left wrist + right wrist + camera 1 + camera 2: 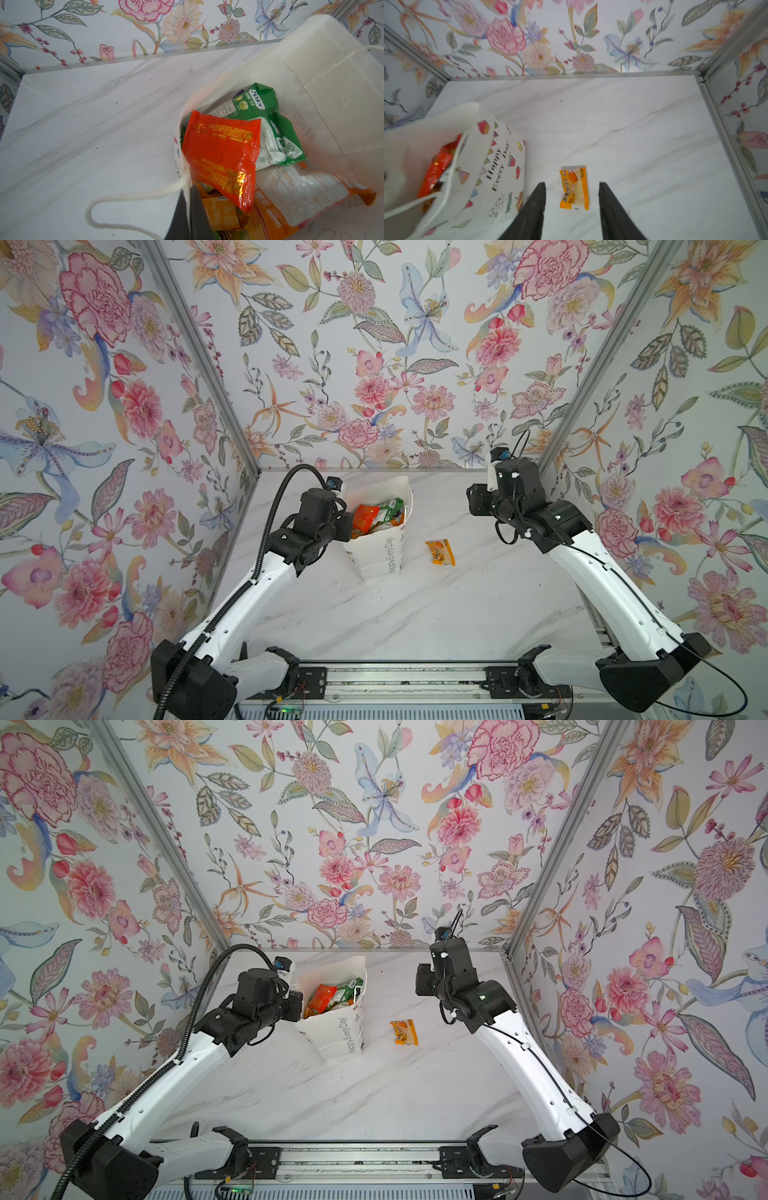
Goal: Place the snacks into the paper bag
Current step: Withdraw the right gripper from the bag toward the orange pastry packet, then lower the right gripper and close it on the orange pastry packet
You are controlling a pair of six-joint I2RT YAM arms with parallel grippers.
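In both top views the paper bag (pixel 376 558) (pixel 334 1036) stands at frame centre, a red-orange foil pack (pixel 365 519) and a green packet (pixel 390 506) inside; an orange sachet (pixel 440 552) lies just right of it on the table (pixel 415 614); left wrist view — the left gripper (pixel 188 190) is closed, pinching the bag's rim; right wrist view — the right gripper (pixel 571 183) has its jaws apart, the sachet showing between them.

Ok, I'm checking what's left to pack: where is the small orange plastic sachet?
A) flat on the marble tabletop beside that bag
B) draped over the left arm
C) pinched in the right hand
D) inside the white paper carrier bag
A: the small orange plastic sachet lies flat on the marble tabletop, apart from the white paper carrier bag, and the right hand is open and empty.
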